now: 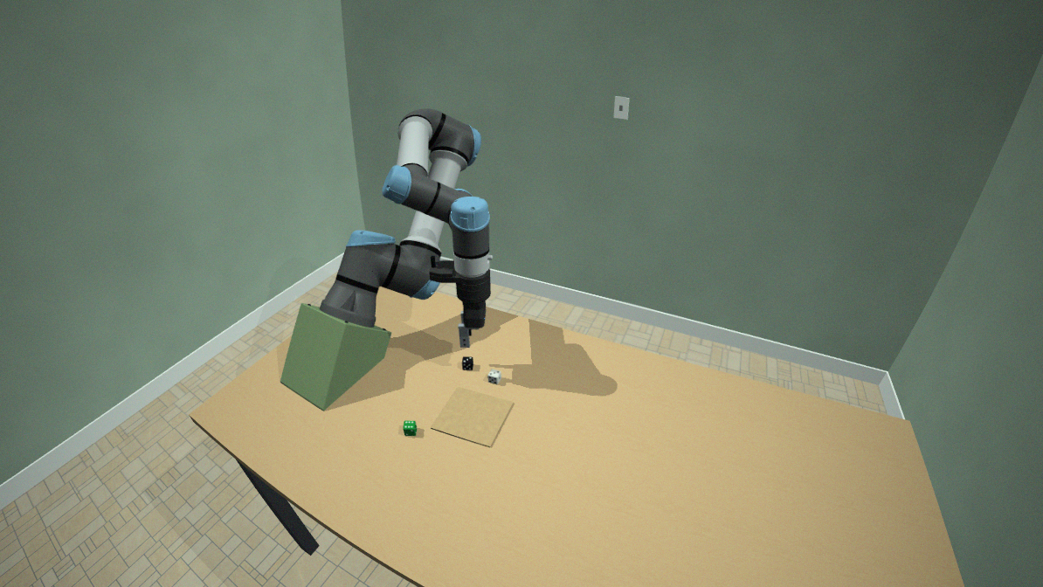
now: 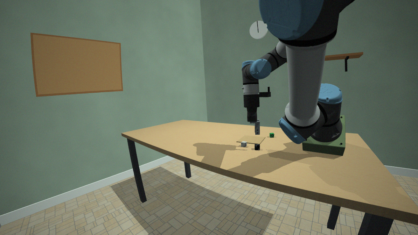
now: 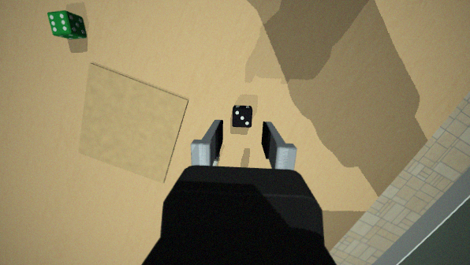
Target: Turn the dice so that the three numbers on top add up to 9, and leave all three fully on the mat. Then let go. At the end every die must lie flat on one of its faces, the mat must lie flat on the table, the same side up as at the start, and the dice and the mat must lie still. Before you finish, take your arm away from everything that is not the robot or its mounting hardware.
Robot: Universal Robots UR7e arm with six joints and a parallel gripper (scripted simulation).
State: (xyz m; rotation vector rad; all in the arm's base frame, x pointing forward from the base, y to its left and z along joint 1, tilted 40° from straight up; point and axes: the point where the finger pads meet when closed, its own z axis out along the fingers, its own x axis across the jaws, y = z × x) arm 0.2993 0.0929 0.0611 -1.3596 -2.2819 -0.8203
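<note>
Our gripper [image 1: 466, 340] [image 2: 257, 133] [image 3: 242, 132] hung above the table [image 1: 656, 466] [image 2: 175, 137] [image 3: 39, 221], its fingers partly open and nothing between them. From the wrist view, the black die [image 1: 467, 362] [image 2: 257, 147] [image 3: 242, 117] lay on the table at twelve o'clock from the fingertips, centred on the gap, its sides running nearly parallel with the pads. That alignment was what the coming move hinged on: we judged that a straight descent with the fingers astride it would let us squeeze two opposite faces. If we came down off-centre, one finger could land on the die or twist it.

The mat [image 1: 474, 417] [image 2: 251, 139] [image 3: 132, 122] lay at about nine o'clock in that view, with the green die [image 1: 410, 428] [image 2: 271, 135] [image 3: 60, 24] beyond it towards ten. The white die [image 1: 493, 376] [image 2: 243, 143] [image 3: 216, 162] sat near the black one, mostly hidden at seven. All three were off the mat. Black showed three and green six, already nine, so we reckoned at least one needed turning.
</note>
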